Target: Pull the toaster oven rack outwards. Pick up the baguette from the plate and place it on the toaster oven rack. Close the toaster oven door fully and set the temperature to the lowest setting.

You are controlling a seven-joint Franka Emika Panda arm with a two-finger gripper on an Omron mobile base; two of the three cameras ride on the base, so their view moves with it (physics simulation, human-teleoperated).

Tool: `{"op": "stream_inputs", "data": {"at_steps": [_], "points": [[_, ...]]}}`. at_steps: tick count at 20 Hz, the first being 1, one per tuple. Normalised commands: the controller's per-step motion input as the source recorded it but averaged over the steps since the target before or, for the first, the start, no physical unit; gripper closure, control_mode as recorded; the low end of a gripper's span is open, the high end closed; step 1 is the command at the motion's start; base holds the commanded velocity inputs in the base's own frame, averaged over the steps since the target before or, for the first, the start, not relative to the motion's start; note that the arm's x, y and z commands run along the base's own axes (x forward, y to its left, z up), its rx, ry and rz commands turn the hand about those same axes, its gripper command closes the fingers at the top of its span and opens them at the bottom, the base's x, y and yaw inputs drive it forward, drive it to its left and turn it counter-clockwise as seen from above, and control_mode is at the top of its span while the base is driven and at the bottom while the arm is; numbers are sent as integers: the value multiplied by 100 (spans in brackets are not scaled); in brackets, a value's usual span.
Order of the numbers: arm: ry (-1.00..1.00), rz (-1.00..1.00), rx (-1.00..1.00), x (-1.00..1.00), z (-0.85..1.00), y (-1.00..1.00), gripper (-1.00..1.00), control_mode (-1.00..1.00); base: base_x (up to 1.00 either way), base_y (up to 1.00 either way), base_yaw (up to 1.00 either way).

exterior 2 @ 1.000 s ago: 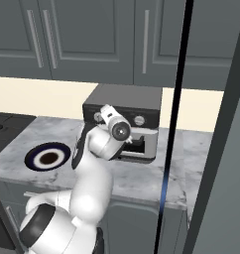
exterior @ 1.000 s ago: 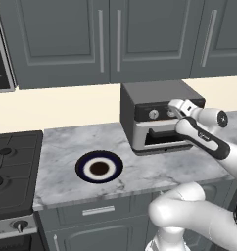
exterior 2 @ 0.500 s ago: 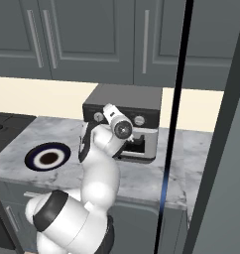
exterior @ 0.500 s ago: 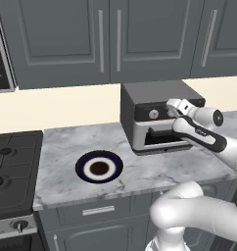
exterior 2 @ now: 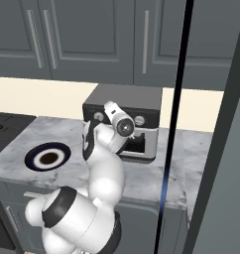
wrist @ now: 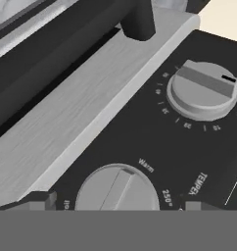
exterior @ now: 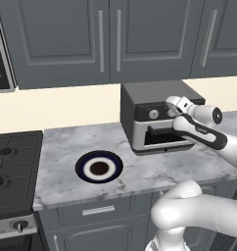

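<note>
The job is at its last step, I think: turning the heat down to the lowest mark. The oven (exterior: pixel 140 98) sits at the back right of the table (exterior: pixel 61 147), close to the wall. The tool (exterior: pixel 170 109) is up at the black strip of knobs on the oven's front. In the hand view its two tips stand wide apart, one on each side of the temperature knob (wrist: pixel 115 188), and they are not squeezing it yet. The silver door (wrist: pixel 91 108) lies just beside the knobs with its dark handle post sticking out. It looks shut, but I cannot be sure. The plate (exterior: pixel 81 166) is near the front edge of the table, left of the oven, and has nothing on it. So I guess the baguette is inside the oven, though I cannot see into it.

For the next move, the tool needs to go straight in a little more, so the flat bar of the knob sits between the tips. Then it must pinch the bar and twist toward the low end. By that knob I can read "Warm", "250" and "TEMPER", which is cut off. "Warm" seems to be the low end. The other knob (wrist: pixel 203 90) has a ring of small numbers that are too blurry to read. I see no brand name.
</note>
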Motion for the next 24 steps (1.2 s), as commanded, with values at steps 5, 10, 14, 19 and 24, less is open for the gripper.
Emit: {"op": "stream_inputs", "data": {"at_steps": [5,10,14,19,24], "points": [[-4,0,2,3,-22,-9,-100,-100,0,0,0],[-12,0,0,0,-33,-3,-100,-100,0,0,0],[-18,0,0,0,-42,0,100,-100,0,0,0],[-14,0,0,0,-42,0,100,-100,0,0,0],[-10,0,0,0,-40,0,100,-100,0,0,0]]}}
